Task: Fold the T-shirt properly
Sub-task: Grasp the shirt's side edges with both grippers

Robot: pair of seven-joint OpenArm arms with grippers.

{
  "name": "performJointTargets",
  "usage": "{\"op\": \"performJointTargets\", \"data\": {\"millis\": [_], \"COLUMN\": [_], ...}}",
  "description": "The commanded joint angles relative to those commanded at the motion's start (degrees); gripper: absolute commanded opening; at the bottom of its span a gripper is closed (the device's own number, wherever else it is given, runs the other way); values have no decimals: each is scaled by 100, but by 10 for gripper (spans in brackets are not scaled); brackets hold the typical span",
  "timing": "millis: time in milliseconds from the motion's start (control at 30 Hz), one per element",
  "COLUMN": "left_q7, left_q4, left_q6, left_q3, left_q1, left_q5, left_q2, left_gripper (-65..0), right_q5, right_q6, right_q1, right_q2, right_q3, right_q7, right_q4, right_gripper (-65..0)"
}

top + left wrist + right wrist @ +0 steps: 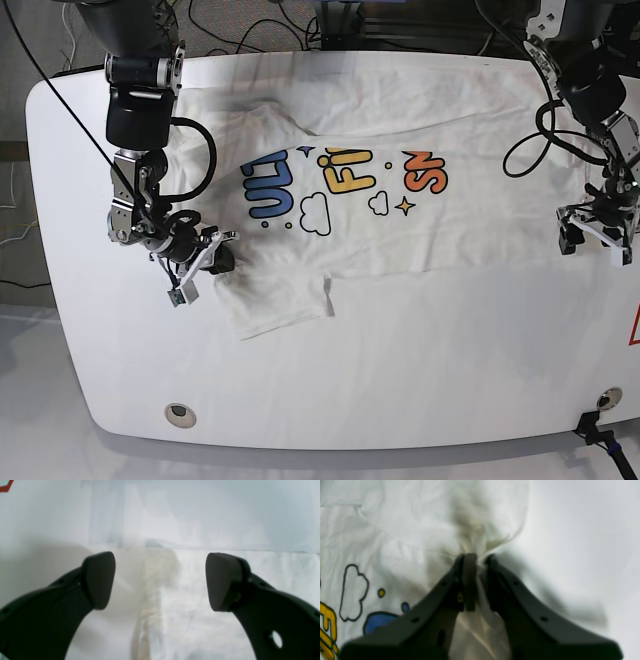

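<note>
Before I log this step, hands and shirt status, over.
Right hand closed on the T-shirt near its sleeve. Left hand open above the shirt's edge. Shirt spread, print showing.

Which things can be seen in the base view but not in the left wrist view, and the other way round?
Only the base view shows the right gripper and the shirt's colored print. I find nothing that only the left wrist view shows; it gives a closer look between the left gripper's open fingers. Both show the T-shirt, the left gripper and part of a red outline.
</note>
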Motion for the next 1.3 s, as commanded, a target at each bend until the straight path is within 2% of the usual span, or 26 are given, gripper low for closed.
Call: {"op": "performJointTargets", "data": {"millis": [33,233,400,500,633,733,867,900,967,1100,1167,1233,1300], "left_q7": [0,0,0,-220,-264,-246,-237,-229,-220,-220,-229,-246,-255], "left_q4": [0,-18,-598,-800,-967,-958,-958,-923,-809,-809,-809,-809,-809], "left_q6": [26,62,62,62,62,26,18,18,18,18,18,18,18], "left_q3": [0,26,44,44,378,475,475,475,484,712,712,703,703], "left_q1": [0,-26,-88,-132,-132,-123,-114,-114,-70,44,44,44,44], "left_q5": [0,9,0,9,-9,-18,0,9,9,-18,-18,-18,-18], "left_q2": [0,35,44,44,44,202,246,273,281,281,273,264,255], "left_gripper": [-117,-117,-117,-117,-117,-117,-118,-131,-201,-427,-514,-563,-574], "right_q5": [0,9,9,0,-9,-9,-9,-9,-9,-9,-18,-18,-18], "right_q6": [0,18,18,26,26,26,26,26,26,26,18,18,18], "right_q1": [-35,-62,-62,-62,-62,-62,-62,-62,-62,-62,-62,-62,-62], "right_q2": [0,0,0,0,0,0,0,0,0,0,0,0,0], "right_q3": [0,0,0,0,0,0,0,0,0,0,0,0,0], "right_q7": [0,0,0,0,0,0,0,0,0,0,0,0,0], "right_q4": [9,9,9,9,9,9,9,9,9,9,9,9,9], "right_gripper": [-650,-650,-650,-650,-650,-650,-650,-650,-650,-650,-650,-650,-650]}}
